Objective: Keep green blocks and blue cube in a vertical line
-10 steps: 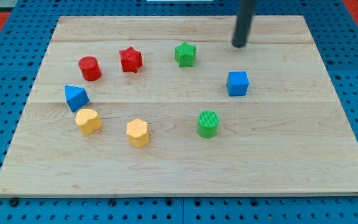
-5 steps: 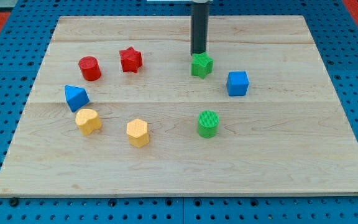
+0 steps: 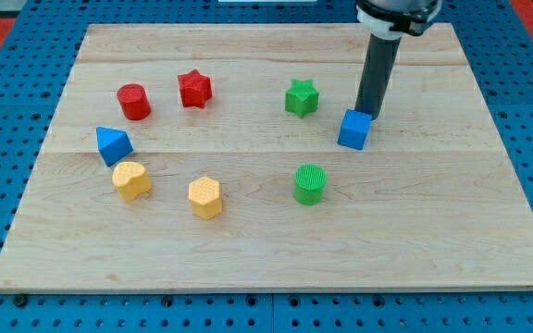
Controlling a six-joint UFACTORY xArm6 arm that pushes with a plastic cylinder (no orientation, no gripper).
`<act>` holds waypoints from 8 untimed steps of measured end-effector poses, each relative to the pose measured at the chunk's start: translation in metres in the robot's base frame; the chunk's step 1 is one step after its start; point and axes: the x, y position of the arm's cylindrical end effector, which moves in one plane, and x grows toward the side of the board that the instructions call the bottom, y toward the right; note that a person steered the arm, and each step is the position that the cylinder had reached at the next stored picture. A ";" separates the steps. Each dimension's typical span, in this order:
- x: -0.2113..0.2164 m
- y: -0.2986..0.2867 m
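A green star block (image 3: 301, 97) lies right of the board's middle, toward the view's top. A green cylinder (image 3: 310, 183) lies below it, slightly to the right. A blue cube (image 3: 354, 129) lies between them in height, further right, turned a little askew. My tip (image 3: 367, 114) stands at the cube's upper right corner, touching it or nearly so. The rod rises from there to the view's top.
A red cylinder (image 3: 134, 101) and a red star (image 3: 194, 88) lie at the upper left. A blue triangular block (image 3: 113, 144), a yellow rounded block (image 3: 131, 179) and a yellow hexagonal block (image 3: 205, 196) lie at the left and lower middle. The wooden board (image 3: 276, 250) rests on a blue pegboard.
The green star was pushed right and slightly down. My tip then moved right from above the star to the blue cube's upper right corner, and the cube has rotated and shifted slightly down-left.
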 end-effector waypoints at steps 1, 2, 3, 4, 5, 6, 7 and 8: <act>0.002 -0.006; 0.002 -0.020; 0.011 0.035; 0.060 0.083; 0.076 0.110; 0.081 0.115; 0.083 0.120; 0.083 0.123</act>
